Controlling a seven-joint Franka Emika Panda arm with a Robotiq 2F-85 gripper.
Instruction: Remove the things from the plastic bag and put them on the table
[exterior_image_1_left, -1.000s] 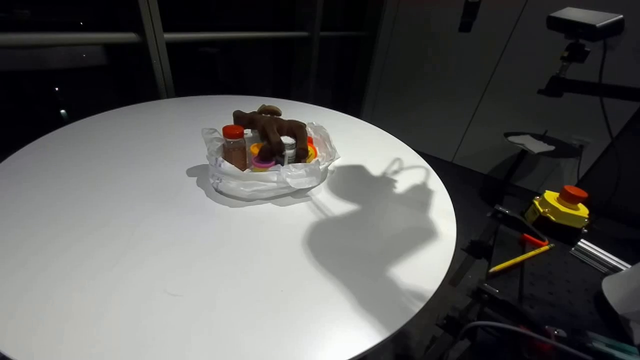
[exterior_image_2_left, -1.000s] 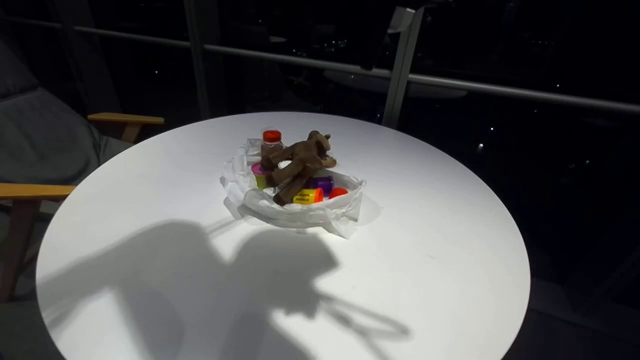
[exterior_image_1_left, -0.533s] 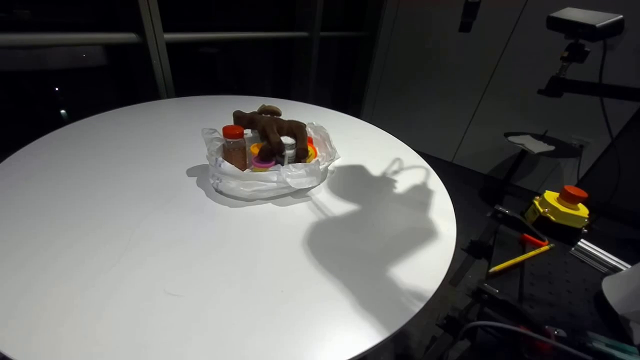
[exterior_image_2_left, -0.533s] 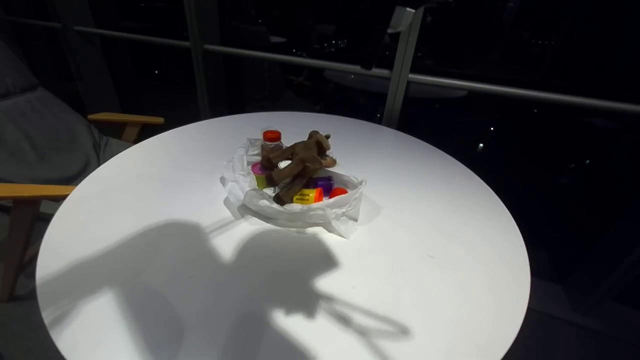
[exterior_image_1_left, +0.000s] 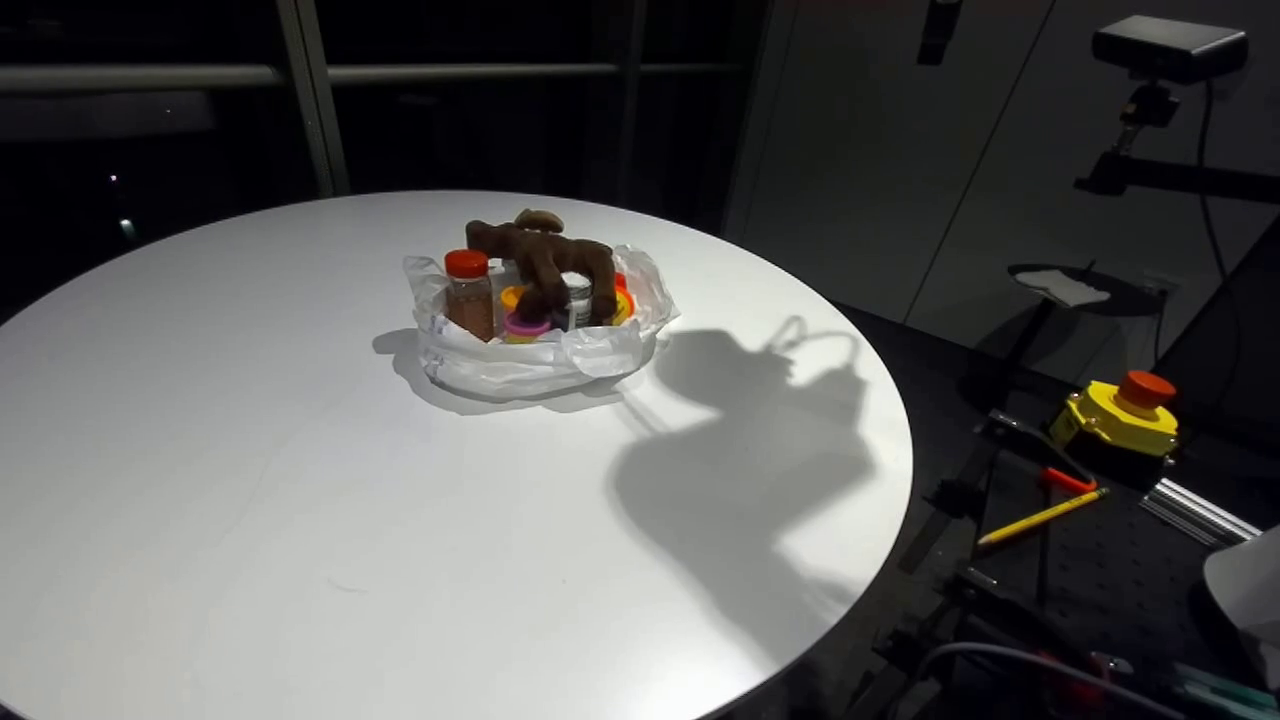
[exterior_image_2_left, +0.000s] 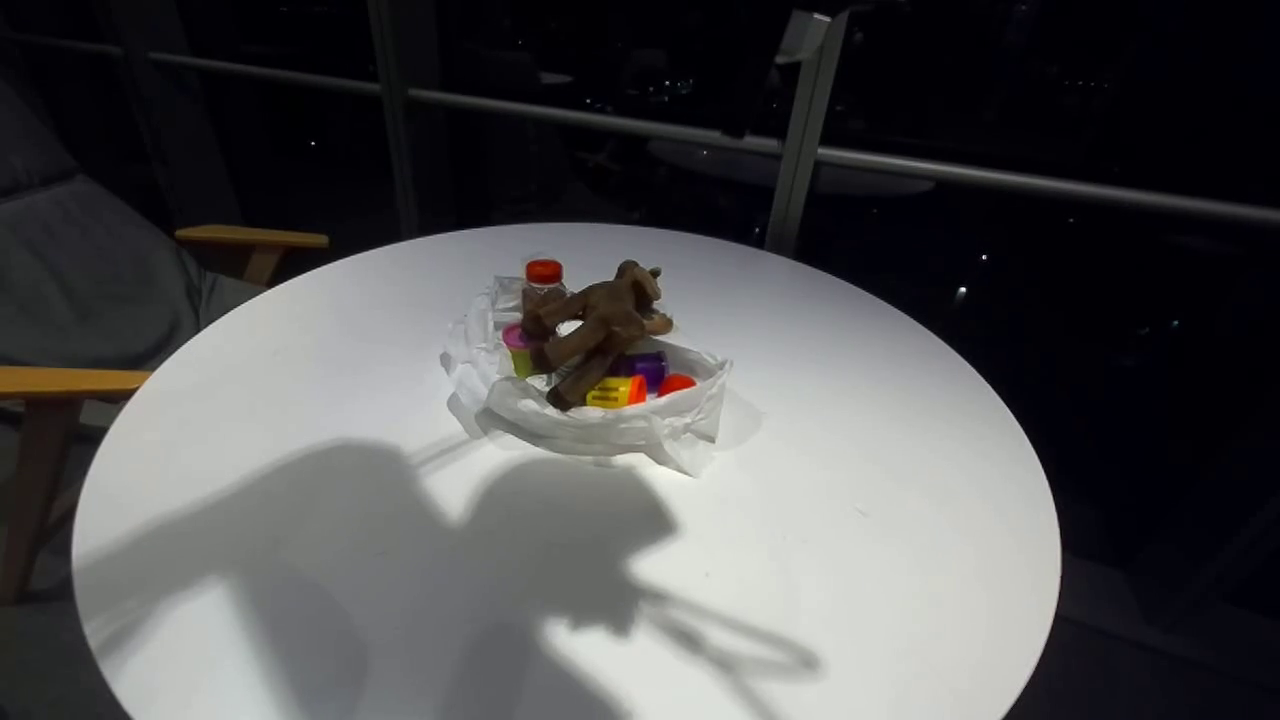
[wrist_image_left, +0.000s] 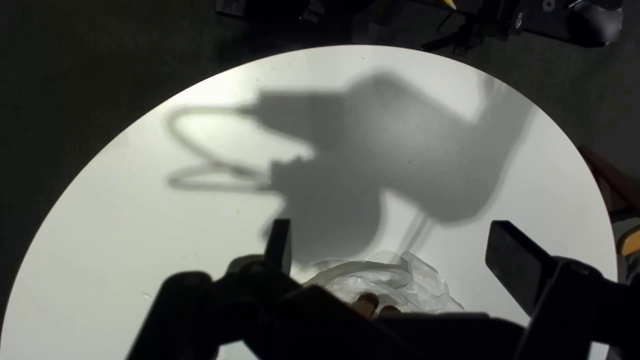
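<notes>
Okay, left to right in an exterior view, we have the crinkly white plastic bag (exterior_image_2_left: 600, 432), and standing in it a yellow tub with a pink lid (exterior_image_2_left: 514, 339), then a clear bottle with a red cap (exterior_image_2_left: 543, 274), brown inside. Now comes the brown plush animal (exterior_image_2_left: 608, 312), sprawled over the other things in the bag, a white-topped jar (exterior_image_1_left: 579, 300) peeking between its limbs. On we go: a yellow tub with an orange lid (exterior_image_2_left: 612, 394) lies on its side, a purple tub (exterior_image_2_left: 650, 370) sits just behind, and a round red top (exterior_image_2_left: 677, 384) shows at the bag's right end. The round white table (exterior_image_2_left: 900, 470) carries the lot, an arm-shaped shadow (exterior_image_2_left: 590, 530) spread across it. Over in the wrist view, we find the gripper (wrist_image_left: 392, 242) with its fingers wide apart, the bag and two plush feet showing low between them. Around the room, we've got a grey chair (exterior_image_2_left: 90, 270) with wooden armrests, a metal rail (exterior_image_2_left: 600, 122) against the dark, a yellow pencil (exterior_image_1_left: 1043, 518), a yellow box with a red button (exterior_image_1_left: 1115, 420) and a mounted camera (exterior_image_1_left: 1170, 48).
</notes>
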